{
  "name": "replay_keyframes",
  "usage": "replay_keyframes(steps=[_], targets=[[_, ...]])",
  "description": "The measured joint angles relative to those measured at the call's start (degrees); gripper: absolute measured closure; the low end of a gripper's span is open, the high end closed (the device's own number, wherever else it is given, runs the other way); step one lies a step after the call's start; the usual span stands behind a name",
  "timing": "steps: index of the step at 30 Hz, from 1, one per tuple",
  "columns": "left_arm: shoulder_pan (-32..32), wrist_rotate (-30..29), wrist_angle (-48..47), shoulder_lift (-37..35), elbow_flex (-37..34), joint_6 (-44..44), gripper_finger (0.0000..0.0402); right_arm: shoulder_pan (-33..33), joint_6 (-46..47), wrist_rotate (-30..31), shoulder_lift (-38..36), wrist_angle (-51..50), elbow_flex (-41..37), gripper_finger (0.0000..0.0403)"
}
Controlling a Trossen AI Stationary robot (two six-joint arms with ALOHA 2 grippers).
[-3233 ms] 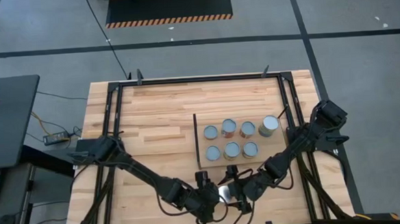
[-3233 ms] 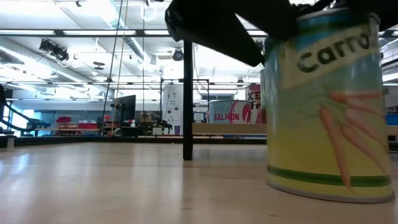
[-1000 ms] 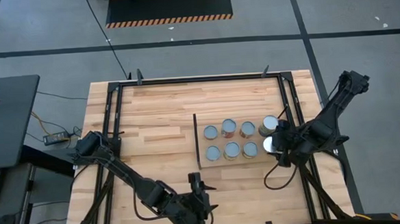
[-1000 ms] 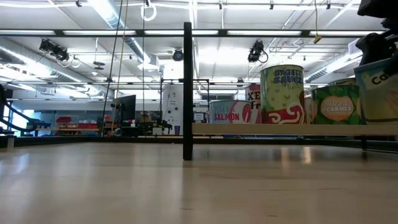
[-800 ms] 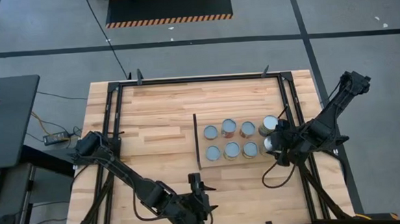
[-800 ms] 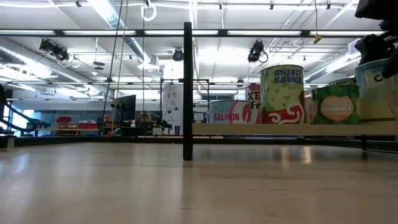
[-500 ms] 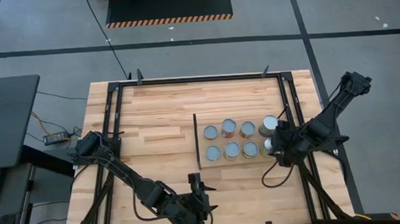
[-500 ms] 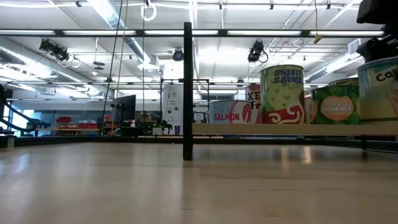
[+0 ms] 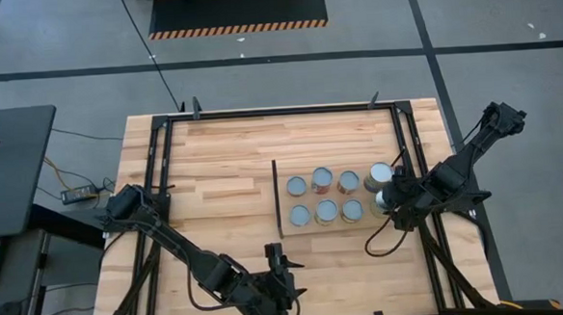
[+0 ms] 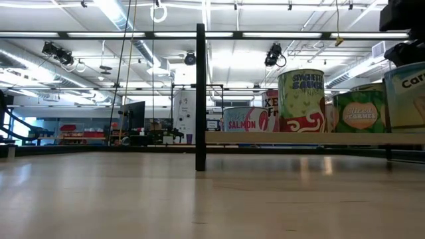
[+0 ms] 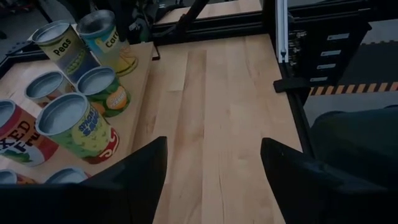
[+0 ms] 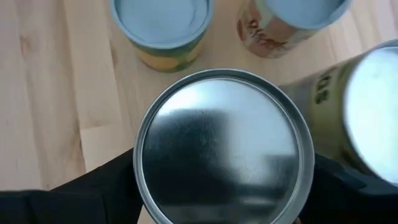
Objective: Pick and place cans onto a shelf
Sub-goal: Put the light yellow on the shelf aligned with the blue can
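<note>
The right pincer (image 9: pixel 384 205) sits at the right end of the shelf (image 9: pixel 303 200), its dark fingers (image 12: pixel 93 190) on either side of a carrot can (image 12: pixel 224 146); the can stands at the shelf's near right corner, and I cannot tell whether the fingers clamp it or have let go. The other seven cans (image 9: pixel 322 178) stand upright on the shelf in two rows, a peas can (image 11: pixel 62 43) just behind the carrot one. The shelf's dark upright strip (image 10: pixel 200 96) marks its left end on the planked worktop (image 9: pixel 215 180). The left pincer (image 9: pixel 281 288) waits at the near edge of the worktop, released, its fingers (image 11: pixel 146 165) spread and holding nothing.
</note>
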Motion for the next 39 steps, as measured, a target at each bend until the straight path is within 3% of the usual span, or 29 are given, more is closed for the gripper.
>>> replay_keyframes(steps=[29,39], targets=[[-0.61,1.08,0.44,0.04,0.02,0.02,0.0139,-0.57,0.94,-1.08,1.55,-1.21,1.10,0.0041],[-0.10,2.19,0.54,0.04,0.00,0.03,0.0139,-0.57,-1.68,1.47,1.53,-2.67,9.41,0.0042]])
